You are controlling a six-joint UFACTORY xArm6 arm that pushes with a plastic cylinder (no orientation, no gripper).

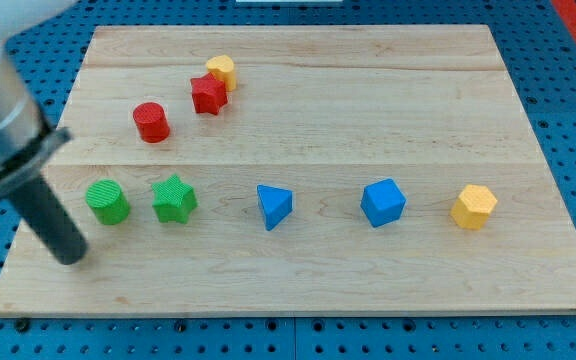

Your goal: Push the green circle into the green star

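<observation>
Green circle sits just up and to the view's right of my tip, not touching; green star just beyond it, small gap between them. No gripper, only the rod. Push not yet done: must close that gap

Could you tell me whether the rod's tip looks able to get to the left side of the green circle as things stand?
Probably yes. My tip sits just below and left of the green circle, with only bare board between them. The green star lies on the circle's far, right side, out of the way.
</observation>
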